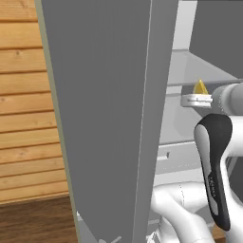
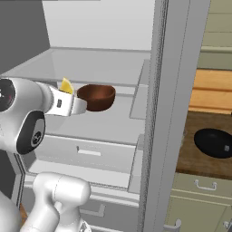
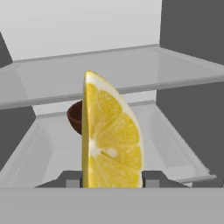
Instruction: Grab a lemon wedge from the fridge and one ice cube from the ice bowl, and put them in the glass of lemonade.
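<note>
Fridge point(image 2: 158, 113) stands w/ both doors swung open; the left door's plain grey face point(image 1: 104, 118) takes up most of the left base view, wood-plank wall point(image 1: 23, 118) behind it. Interior pale, w/ clear shelves point(image 3: 131, 65) and two drawers point(image 2: 86, 154) lower down.

Arm reaches into the fridge at mid-shelf height. Gripper point(image 3: 112, 179) sits partly open, about half its travel, fingers point(image 3: 151, 179) pressed against either side of the lemon wedge point(image 3: 111, 140). Wedge held upright, point up, cut face toward the hand camera, rind edge on its right in that view. From the right base view the lemon wedge point(image 2: 66, 85) shows as a small yellow tip sticking up above the white gripper point(image 2: 79, 105); from the left base view the same yellow tip point(image 1: 200, 87) sits atop the gripper point(image 1: 195, 99). Whether the wedge is clear of the shelf or resting on it: cannot tell.

Brown bowl point(image 2: 96, 96) on the same shelf, just beyond the gripper tip, upright; in hand view its rim point(image 3: 75, 117) peeks out from behind the wedge on the left side. Gripper and brown bowl look close in the right base view; contact cannot be judged.

Outside the fridge, to the right: black bowl point(image 2: 214, 142) rests on a dark wood counter point(image 2: 199, 158), well apart from the arm. Olive-green cabinet drawers point(image 2: 199, 190) below the counter, w/ bar handles.
</note>
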